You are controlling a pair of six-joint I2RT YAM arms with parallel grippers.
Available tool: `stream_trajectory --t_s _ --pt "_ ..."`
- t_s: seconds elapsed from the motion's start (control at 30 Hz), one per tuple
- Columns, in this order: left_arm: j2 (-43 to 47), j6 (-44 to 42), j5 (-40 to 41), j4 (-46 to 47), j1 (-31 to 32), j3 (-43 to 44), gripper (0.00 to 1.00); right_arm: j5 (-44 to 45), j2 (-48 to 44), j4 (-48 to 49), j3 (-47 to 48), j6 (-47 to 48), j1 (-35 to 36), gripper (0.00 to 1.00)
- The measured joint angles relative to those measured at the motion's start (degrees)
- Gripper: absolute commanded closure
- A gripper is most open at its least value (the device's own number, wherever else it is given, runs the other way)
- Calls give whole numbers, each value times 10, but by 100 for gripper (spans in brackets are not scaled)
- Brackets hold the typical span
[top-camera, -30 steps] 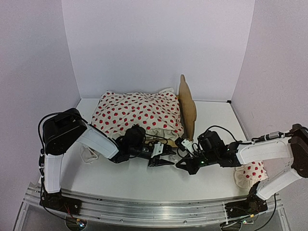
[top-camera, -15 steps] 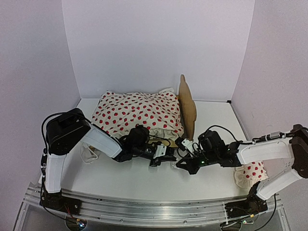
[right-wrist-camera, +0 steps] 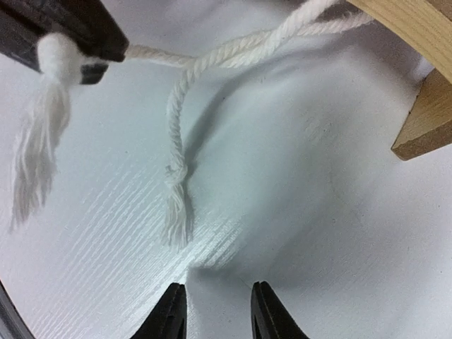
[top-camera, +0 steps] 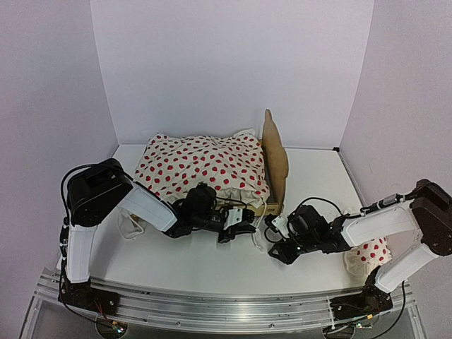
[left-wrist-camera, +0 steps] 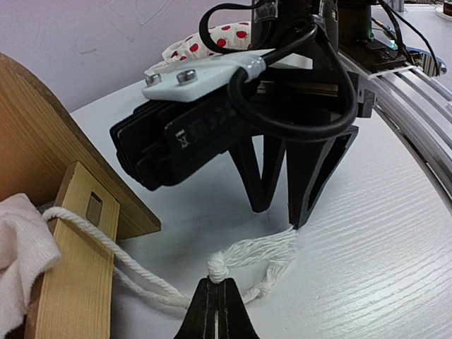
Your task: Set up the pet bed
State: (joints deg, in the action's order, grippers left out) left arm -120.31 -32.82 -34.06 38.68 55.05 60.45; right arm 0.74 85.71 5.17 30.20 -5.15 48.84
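The pet bed [top-camera: 274,152] stands in the middle of the top view, towards the back of the surface [top-camera: 176,265]. Its wavy headboard is upright at the right-hand end, and the red-dotted duvet [top-camera: 201,166] is heaped over the frame to the left of it, so the base is hidden. From that, the frame looks assembled and the bedding partly on. What seems unfinished is the near corner under the headboard. In the left wrist view, a white cord [left-wrist-camera: 106,244] passes round the side rail [left-wrist-camera: 74,282] at lower left and runs out to a knot, and the left gripper [left-wrist-camera: 217,293] at bottom centre is pinched tight on that cord at the knot. A second cord end [right-wrist-camera: 176,205] lies loose and frayed on the surface, left of centre in the right wrist view, with nothing touching it. To its right, the right gripper [right-wrist-camera: 213,311] hovers at the bottom edge with its fingers a narrow way apart and nothing between them. I judge the two ends not yet tied, so fastening that corner is left to do. Farthest right, the small pillow [top-camera: 372,251] sits at the lower right of the top view, partly behind the right arm and well apart from the bed, and it probably has yet to go by the headboard.
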Motion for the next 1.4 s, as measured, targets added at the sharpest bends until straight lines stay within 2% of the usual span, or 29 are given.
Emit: stream_trajectory --t_s 0.13,0.3,0.37,0.43,0.53,0.57,0.77,0.93,0.97,1.13,1.2,1.4 --pt "4 15 2 -1 -3 -12 100 3 0 22 -3 7 0 55" --pt "13 35 5 -3 -10 -18 100 -18 11 85 -9 13 0 54" --pt "17 41 8 -3 -14 -18 100 -26 37 103 0 13 0 57" --pt "21 44 9 -3 -17 -18 100 -30 71 122 11 14 0 65" --pt "24 47 11 -3 -19 -18 100 -33 115 150 41 5 0 93" --pt "24 48 12 -3 -19 -18 100 -34 126 158 49 5 0 99" --pt "32 55 10 -27 -28 -22 100 -28 133 169 49 -30 0 100" --pt "44 37 -6 -44 -37 -41 100 -3 89 135 22 -54 0 100" --pt "44 29 -8 -48 -38 -44 97 3 76 126 16 -59 0 100" --pt "44 -46 -27 -95 -38 -55 60 29 23 91 9 -76 0 100" --pt "44 -76 -34 -109 -38 -58 50 38 14 86 10 -81 0 100" --pt "45 -138 -48 -137 -37 -58 47 57 13 68 15 -88 0 100"
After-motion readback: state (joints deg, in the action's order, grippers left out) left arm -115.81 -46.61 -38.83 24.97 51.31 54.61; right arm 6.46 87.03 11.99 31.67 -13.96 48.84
